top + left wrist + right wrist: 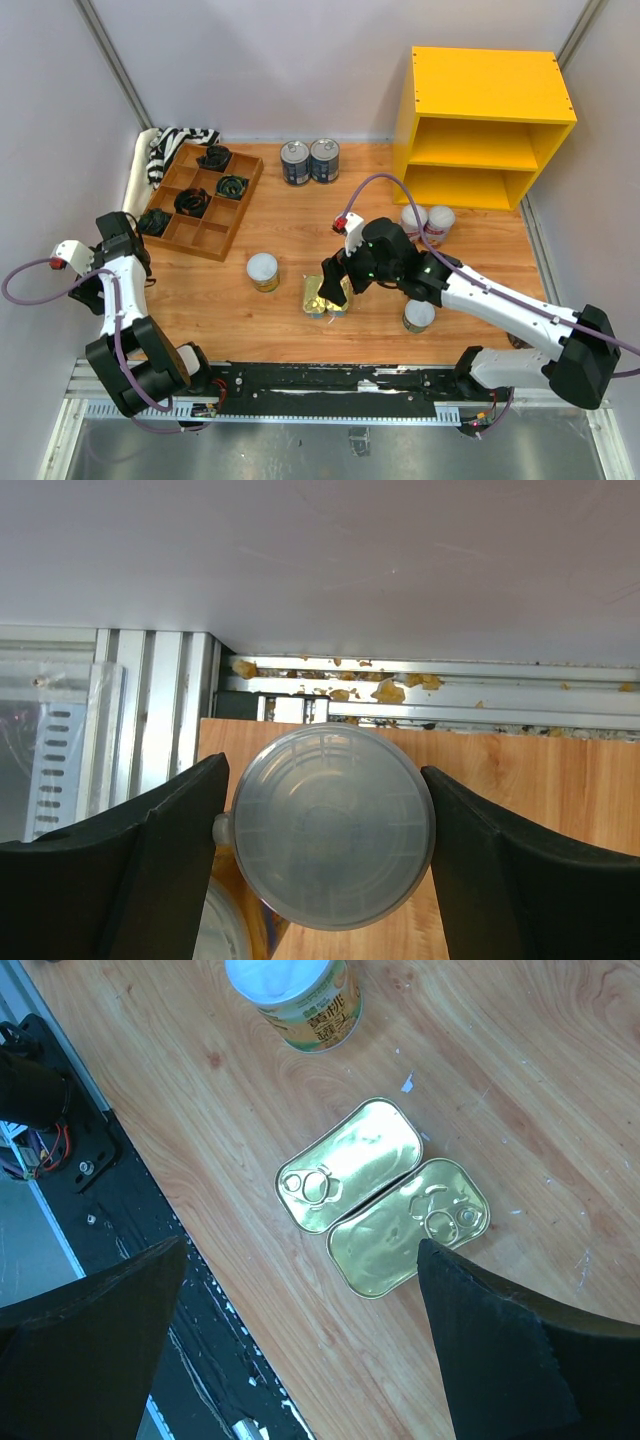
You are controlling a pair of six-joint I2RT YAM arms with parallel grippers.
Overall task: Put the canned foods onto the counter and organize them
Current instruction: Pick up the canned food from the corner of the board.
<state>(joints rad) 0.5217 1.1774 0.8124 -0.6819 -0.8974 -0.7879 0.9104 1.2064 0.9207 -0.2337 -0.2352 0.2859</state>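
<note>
Top external, tray (243,203) holding dark coils (192,202), right pincer (300,1248) open over gold tins (345,1165), left pincer (325,770) flanking can (332,845), grip unclear.

There are two flat rectangular gold-topped tins (347,1165) and two silver-topped dark-labelled round cans (295,162). Four round white-lidded cans (262,270) show from above, and the left wrist view shows two round cans with cloudy plastic lids (330,840), one of them mostly hidden. There is one bright yellow wooden shelf unit (490,85) with two open shelves. One brown divided wooden tray (213,237) holds four black coiled items (192,202). There is one black-and-white striped cloth (180,140), and there are two robot arms (500,305).
</note>
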